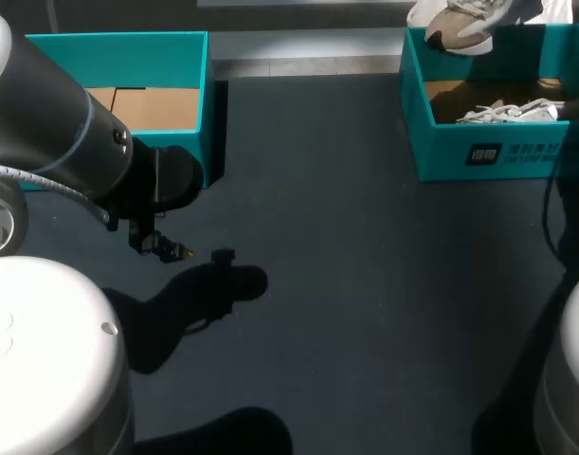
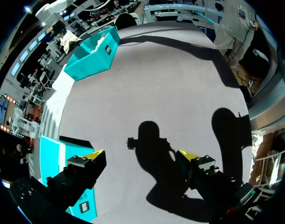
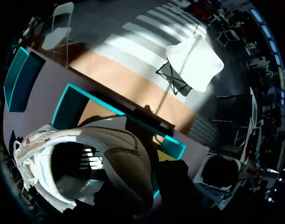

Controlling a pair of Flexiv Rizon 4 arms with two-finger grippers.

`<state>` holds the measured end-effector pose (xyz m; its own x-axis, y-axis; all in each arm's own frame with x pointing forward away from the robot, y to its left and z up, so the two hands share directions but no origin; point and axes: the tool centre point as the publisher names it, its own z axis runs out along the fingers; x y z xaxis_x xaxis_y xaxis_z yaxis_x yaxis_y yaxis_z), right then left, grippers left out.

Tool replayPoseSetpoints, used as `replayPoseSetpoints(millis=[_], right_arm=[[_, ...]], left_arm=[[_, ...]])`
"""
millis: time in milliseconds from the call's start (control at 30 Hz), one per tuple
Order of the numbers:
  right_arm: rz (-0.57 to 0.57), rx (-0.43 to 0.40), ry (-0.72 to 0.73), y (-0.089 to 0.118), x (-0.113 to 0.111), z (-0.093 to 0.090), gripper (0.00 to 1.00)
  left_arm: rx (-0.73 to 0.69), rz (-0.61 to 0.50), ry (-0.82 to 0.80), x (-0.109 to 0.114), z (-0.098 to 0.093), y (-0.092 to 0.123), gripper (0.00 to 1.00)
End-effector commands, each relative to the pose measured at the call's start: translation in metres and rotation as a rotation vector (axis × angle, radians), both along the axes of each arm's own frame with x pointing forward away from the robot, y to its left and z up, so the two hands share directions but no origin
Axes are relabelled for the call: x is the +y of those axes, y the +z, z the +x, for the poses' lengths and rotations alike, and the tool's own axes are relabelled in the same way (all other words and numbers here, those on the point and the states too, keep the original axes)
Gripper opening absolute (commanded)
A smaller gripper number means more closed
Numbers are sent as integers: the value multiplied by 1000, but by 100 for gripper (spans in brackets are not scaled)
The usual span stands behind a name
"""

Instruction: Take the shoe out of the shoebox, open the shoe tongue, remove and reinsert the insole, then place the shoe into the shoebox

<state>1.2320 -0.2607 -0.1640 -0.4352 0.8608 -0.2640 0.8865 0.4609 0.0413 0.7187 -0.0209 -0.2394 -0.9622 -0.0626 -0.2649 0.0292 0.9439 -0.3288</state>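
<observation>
The shoe (image 1: 464, 24) is hanging over the right shoebox's (image 1: 488, 156) far rim, its long axis running crosswise and its tan end pointing toward the counter's (image 1: 365, 284) middle. The left hand (image 2: 140, 154) is hovering wide open and empty. The right hand (image 3: 166, 161) is gripping the shoe.

Shoe (image 3: 119, 158) with tan suede-like cloth upper and woven white laces, teal shoebox (image 1: 441, 142) of matt card with raw brown inside, matt dark table (image 1: 365, 284), glossy left arm (image 1: 43, 123) shell

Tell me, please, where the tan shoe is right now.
In the head view, the tan shoe is at the far right, above the back rim of the right-hand teal shoebox.
</observation>
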Motion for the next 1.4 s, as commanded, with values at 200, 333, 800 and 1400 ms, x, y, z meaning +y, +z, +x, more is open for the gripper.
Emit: replayPoseSetpoints(millis=[200,333,800,1400], right_arm=[[59,-13,-99,8,-28,-16,0],[43,-22,-109,6,-26,-23,0],[3,-118,470,11,-26,-75,0],[-33,-171,317,-12,-57,-56,0]], left_arm=[[-1,-1,-1,2,-2,0,100],[-1,-1,-1,2,-2,0,100],[-1,-1,-1,2,-2,0,100],[-1,-1,-1,2,-2,0,100]])
